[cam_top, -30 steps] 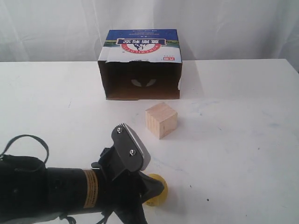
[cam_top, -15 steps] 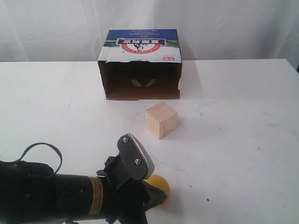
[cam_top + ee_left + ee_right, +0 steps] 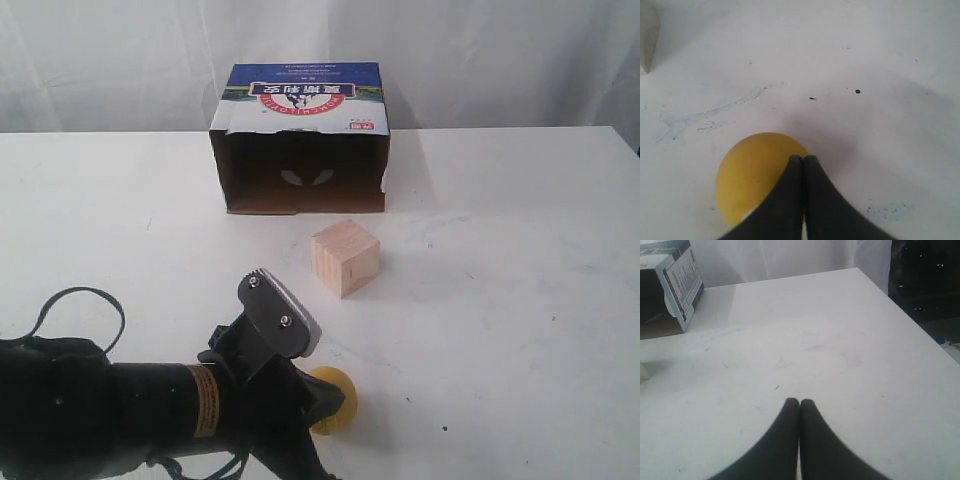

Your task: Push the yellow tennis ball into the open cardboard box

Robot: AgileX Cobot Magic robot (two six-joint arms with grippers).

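Observation:
The yellow tennis ball [image 3: 335,398] lies on the white table near the front, half hidden behind my left gripper [image 3: 330,400]. In the left wrist view the ball [image 3: 752,177] sits right under the shut fingertips of that gripper [image 3: 803,159], which hold nothing. The open cardboard box [image 3: 300,140] stands at the back of the table, its dark opening facing the front, blue-white print with a red logo on top. My right gripper [image 3: 799,402] is shut and empty over bare table, with the box [image 3: 667,287] off at the picture's edge; it does not show in the exterior view.
A pale wooden cube [image 3: 345,257] stands between the ball and the box, slightly right of the ball. The cube's edge [image 3: 649,40] shows in the left wrist view. White curtains hang behind the table [image 3: 520,260]. The table's right edge [image 3: 920,335] drops off beside the right arm.
The left arm dipped toward the front half a second ago, then came back up. The ball has shifted slightly beside the fingertips. The box and cube stayed put.

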